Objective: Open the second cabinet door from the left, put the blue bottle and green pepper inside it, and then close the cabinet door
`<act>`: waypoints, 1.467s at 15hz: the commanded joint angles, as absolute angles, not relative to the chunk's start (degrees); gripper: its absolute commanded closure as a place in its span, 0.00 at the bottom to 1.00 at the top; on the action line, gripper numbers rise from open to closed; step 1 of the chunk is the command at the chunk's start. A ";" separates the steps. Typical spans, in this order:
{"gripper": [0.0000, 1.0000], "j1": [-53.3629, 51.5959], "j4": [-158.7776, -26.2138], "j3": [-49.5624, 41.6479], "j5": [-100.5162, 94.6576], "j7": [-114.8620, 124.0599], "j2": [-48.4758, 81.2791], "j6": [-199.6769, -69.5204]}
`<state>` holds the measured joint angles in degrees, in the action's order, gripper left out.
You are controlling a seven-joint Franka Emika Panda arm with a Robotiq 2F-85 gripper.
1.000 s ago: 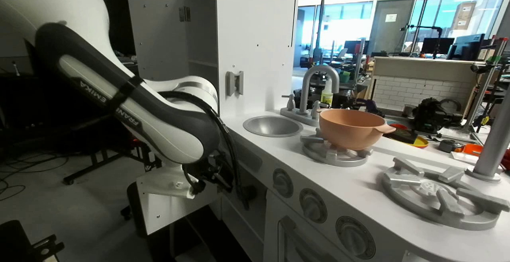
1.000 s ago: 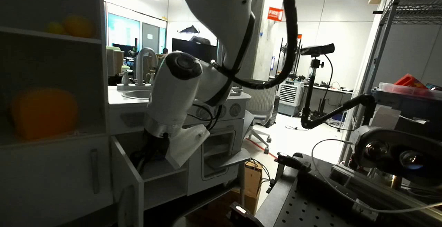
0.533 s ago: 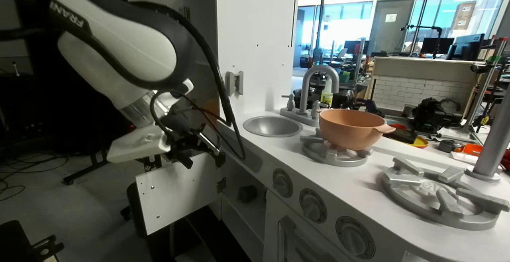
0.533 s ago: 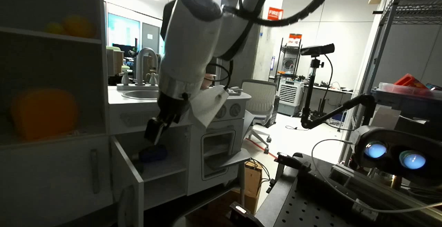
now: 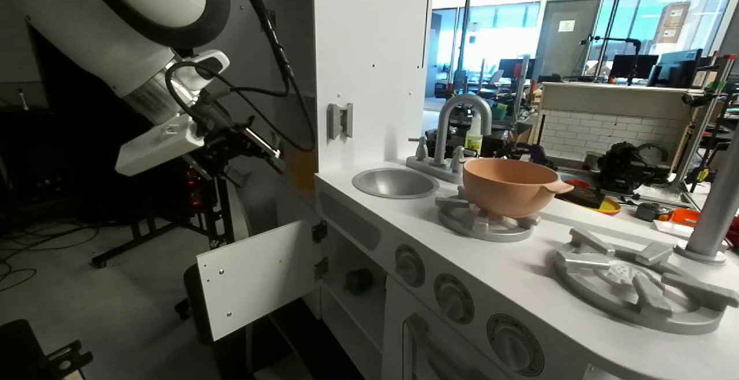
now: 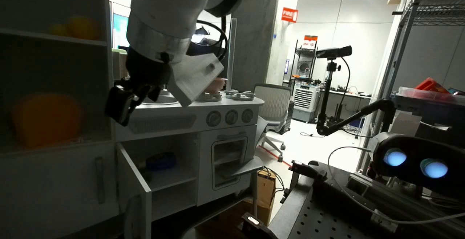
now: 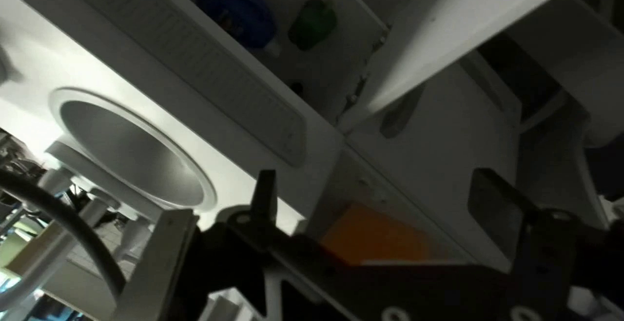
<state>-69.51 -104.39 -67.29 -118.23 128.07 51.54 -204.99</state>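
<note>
The second cabinet door from the left (image 5: 260,279) stands swung wide open, also in the wrist view as a pale panel (image 7: 463,23). Inside, on the cabinet's upper shelf, lies the blue bottle (image 7: 239,11) on its side. The green pepper (image 7: 313,23) rests beside the bottle's white tip; in an exterior view it is a dark green patch (image 6: 146,176) just behind the door's edge. My gripper (image 7: 373,179) is outside the cabinet, higher than the door, near the counter's corner. Its fingers are spread wide, with nothing between them and no contact with the door.
An orange object (image 6: 47,119) sits in the open shelf left of the counter. Below it is a closed door with a grey handle (image 6: 99,181). The sink (image 5: 396,183), faucet (image 5: 462,108) and tan bowl (image 5: 508,186) on a burner stand on the counter.
My gripper has risen out of the cabinet opening and backed away from it, up past the door. The bottle came into view on the shelf and stayed there; the door kept its position.
</note>
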 commanded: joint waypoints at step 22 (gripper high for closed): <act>0.00 -61.82 -86.06 -55.12 -119.11 134.45 63.20 -215.36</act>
